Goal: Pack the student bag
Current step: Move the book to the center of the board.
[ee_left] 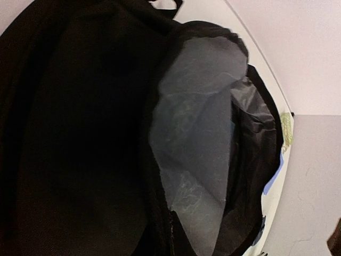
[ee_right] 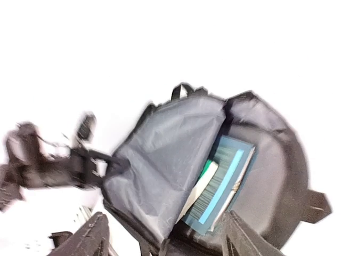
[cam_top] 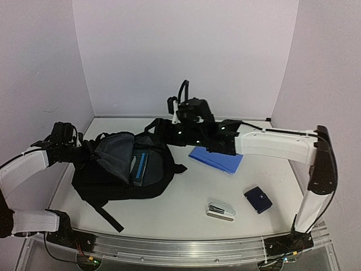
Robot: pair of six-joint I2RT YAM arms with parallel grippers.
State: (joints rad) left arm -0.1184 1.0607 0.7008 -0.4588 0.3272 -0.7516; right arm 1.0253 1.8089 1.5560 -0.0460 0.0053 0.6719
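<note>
The student bag (cam_top: 121,180) lies open at the table's left, a black backpack with its grey lining (ee_right: 160,154) turned up. Inside it lie a teal book (ee_right: 229,181) and a white and green book (ee_right: 202,184). My left gripper (cam_top: 84,151) is at the bag's left rim, shut on the raised flap. Its fingers show at the bottom of the left wrist view, which fills with black fabric (ee_left: 80,133) and lining. My right gripper (cam_top: 166,129) hovers above the bag's far right side. It (ee_right: 165,218) is open, with nothing between the fingers.
A blue notebook (cam_top: 217,160) lies flat to the right of the bag, under my right arm. A stapler (cam_top: 221,212) and a small dark blue case (cam_top: 258,199) sit nearer the front right. White walls close in the back and sides.
</note>
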